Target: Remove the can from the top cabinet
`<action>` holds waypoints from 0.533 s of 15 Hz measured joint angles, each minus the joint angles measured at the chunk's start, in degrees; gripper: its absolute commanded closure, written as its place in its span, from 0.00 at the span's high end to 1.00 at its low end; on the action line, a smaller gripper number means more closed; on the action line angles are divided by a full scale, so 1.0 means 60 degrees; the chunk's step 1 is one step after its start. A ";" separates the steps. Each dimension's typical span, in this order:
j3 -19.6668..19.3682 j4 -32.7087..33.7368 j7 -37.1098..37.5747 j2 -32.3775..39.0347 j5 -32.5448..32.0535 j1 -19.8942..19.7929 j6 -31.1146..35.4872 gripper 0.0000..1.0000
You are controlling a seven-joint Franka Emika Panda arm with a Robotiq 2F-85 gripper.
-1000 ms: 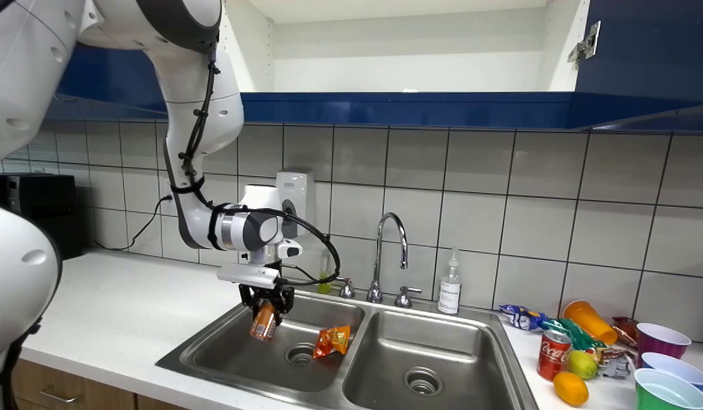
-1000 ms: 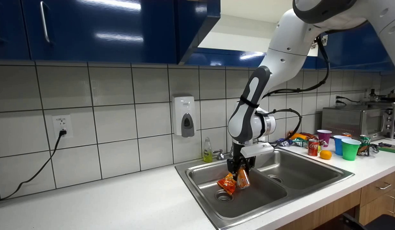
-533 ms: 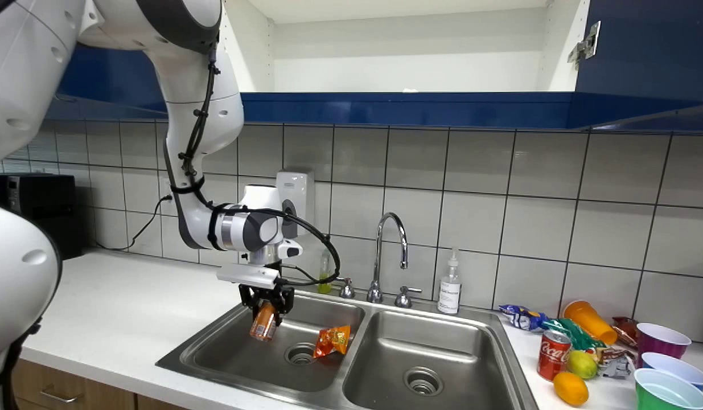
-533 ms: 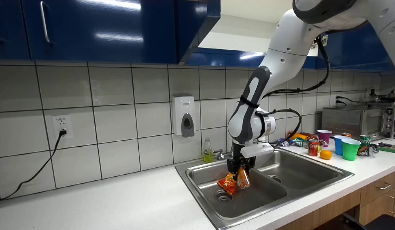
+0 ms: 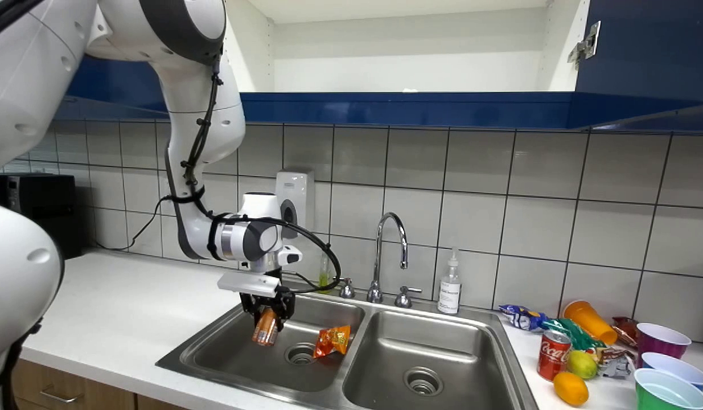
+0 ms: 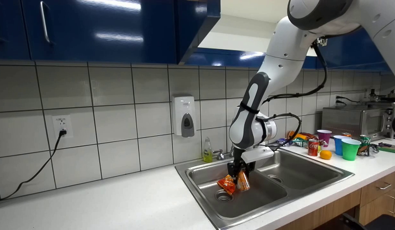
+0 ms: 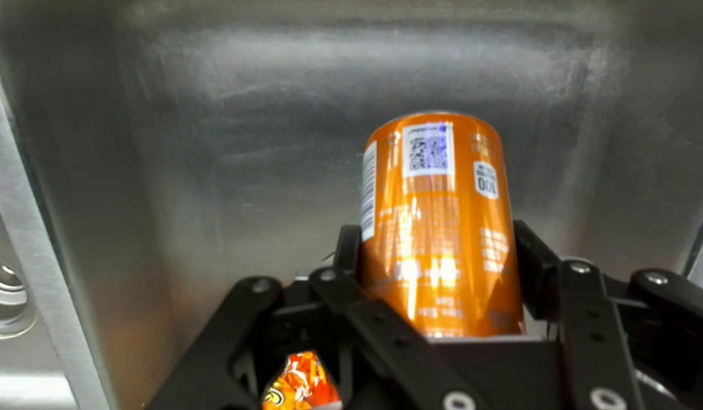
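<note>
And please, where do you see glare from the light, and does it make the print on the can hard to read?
Wrist view: glare on the can, between the fingers, washes out part of its print, but the QR code shows; in an exterior view: white streaks on the closed blue door; in both exterior views: print too small to read.

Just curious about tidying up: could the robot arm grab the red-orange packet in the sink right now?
Probably not: its end effector holds the orange can, though the packet itself looks uncovered.
</note>
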 measured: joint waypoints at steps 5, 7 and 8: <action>-0.0338 0.0001 0.0006 0.0463 -0.0285 0.0287 0.0964 0.39; -0.0500 0.0002 0.0006 0.0678 -0.0327 0.0444 0.1396 0.39; -0.0559 0.0002 0.0006 0.0788 -0.0330 0.0511 0.1616 0.39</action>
